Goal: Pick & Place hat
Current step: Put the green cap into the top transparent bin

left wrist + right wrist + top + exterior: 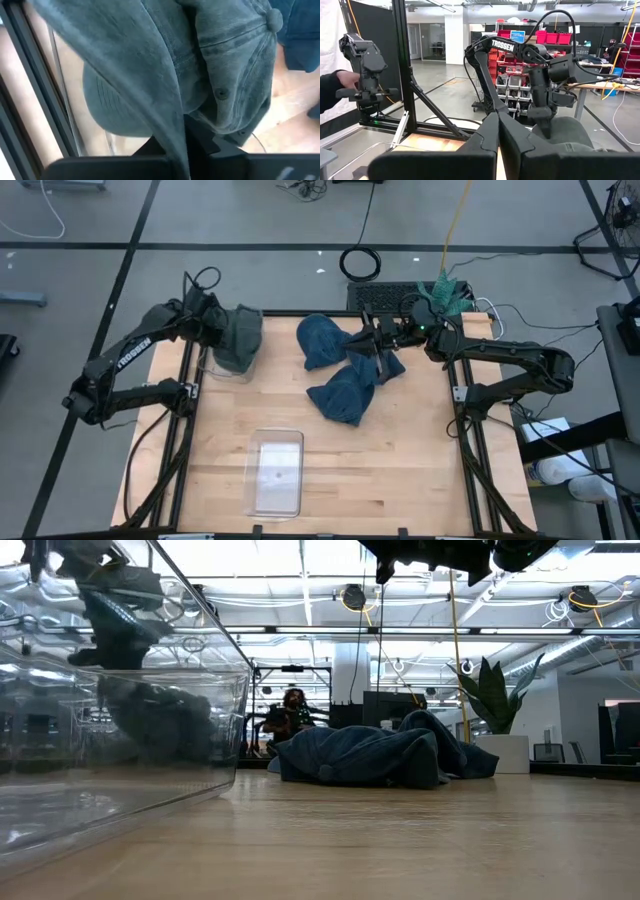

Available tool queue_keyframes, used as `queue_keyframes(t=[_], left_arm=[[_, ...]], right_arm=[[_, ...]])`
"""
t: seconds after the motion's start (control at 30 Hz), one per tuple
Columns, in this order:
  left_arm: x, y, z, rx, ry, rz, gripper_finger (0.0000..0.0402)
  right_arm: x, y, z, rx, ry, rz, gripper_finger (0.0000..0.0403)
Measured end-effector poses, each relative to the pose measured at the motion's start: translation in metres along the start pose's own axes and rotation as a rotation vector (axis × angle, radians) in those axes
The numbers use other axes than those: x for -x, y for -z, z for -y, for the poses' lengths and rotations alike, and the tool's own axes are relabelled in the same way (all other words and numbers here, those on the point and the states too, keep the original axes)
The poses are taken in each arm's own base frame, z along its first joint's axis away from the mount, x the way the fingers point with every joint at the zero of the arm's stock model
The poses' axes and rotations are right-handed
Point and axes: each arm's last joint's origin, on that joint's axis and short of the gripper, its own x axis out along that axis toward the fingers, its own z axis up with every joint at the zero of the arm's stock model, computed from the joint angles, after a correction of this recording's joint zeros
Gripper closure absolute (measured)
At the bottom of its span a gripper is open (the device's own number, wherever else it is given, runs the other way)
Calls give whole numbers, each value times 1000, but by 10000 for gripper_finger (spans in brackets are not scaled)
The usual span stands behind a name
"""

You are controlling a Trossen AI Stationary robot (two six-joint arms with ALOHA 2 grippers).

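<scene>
Grey hat (pixel 238 335) hangs clamped in the left end effector (pixel 213 323) over the far-left clear bin (pixel 222 366); it should be lowered inside the walls before release, while the clenched, empty right end effector (pixel 378 340) waits above the blue hats (pixel 340 365).

— That hat (pixel 238 336) is a washed grey-green, isn't it?
— Yes, and the pile of hats (pixel 345 368) in the middle is dark blue denim.
— The table (pixel 400 470) is pale wood grain, framed in black.
— Both arms are black; one has white lettering. The box (pixel 275 472) is clear plastic.
</scene>
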Motion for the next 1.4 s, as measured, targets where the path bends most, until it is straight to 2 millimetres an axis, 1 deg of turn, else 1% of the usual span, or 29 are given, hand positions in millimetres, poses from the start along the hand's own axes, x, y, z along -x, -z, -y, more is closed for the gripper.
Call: queue_keyframes(t=[0.17,0.4,0.57,0.7,0.83,0.93,1.0,1.07,1.2,1.4], left_arm=[[-3,-3,3,-53,-13,41,311],[-2,0,6,-140,1,16,197],[8,-3,8,-195,-10,20,130],[26,-8,10,-197,-92,36,93],[49,-15,12,-180,-176,90,68],[64,-20,15,-170,-182,144,57],[72,-23,17,-173,-184,174,54],[75,-24,17,-174,-188,192,53],[70,-23,16,-166,-191,178,53],[41,-16,12,-211,-220,126,53]], right_arm=[[0,0,0,0,0,0,403],[0,0,0,0,0,1,403],[0,-1,0,4,0,6,403],[0,-1,0,5,0,7,403],[0,-1,0,5,0,7,403],[0,-1,0,5,0,7,403],[0,-1,0,5,0,7,403],[0,-1,0,4,0,6,403],[0,-1,0,4,0,6,403],[0,-1,0,3,0,5,403]])
